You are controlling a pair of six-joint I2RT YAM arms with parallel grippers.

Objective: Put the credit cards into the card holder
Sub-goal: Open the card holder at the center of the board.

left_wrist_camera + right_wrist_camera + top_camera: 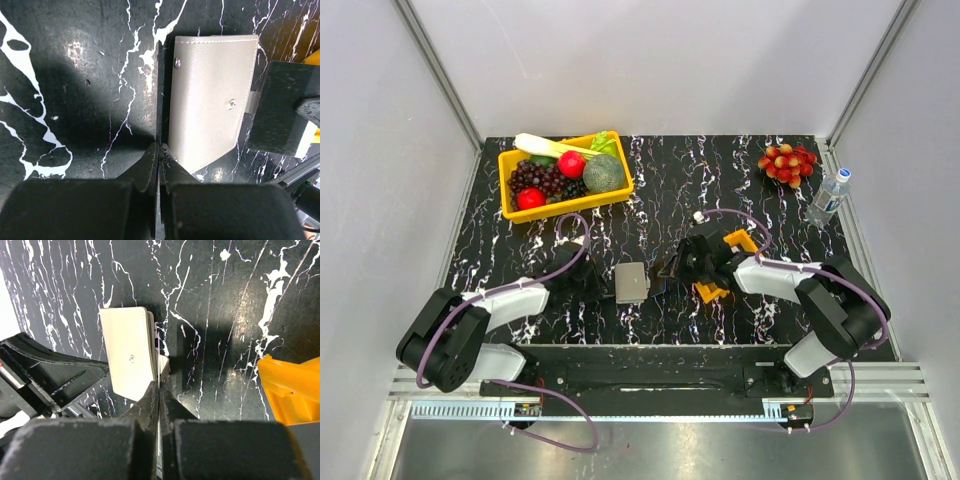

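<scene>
Your work surface is a black marble-patterned table [790,215] with white veins, closed in by plain grey walls, with a yellow bin of fruit and vegetables [565,172] at the far left, a bunch of red fruit [787,163] and a water bottle [828,196] at the far right. The card holder [632,283] lies near the middle of the table, between your two arms, taupe-grey side up with its snaps showing. Your left gripper [160,150] has its fingers pressed together right at the holder's near corner, and they look to be nipping a thin edge of it that runs edge-on up the wrist view. Treat that as a reading, not a certainty. Your right gripper [160,387] is also closed tight, pinching a thin silvery credit card [164,367] whose far end meets the holder's side edge. From the left wrist, the same grey strip bridges the gap between the holder and the right finger block. The small orange tray [290,390] sits just beside the right arm, mostly hidden, so you cannot tell how many cards remain in it. Judging by this, you are mid-insertion on one card. It is not yet seated, and no pocket is visible to confirm any others are already in.
</scene>
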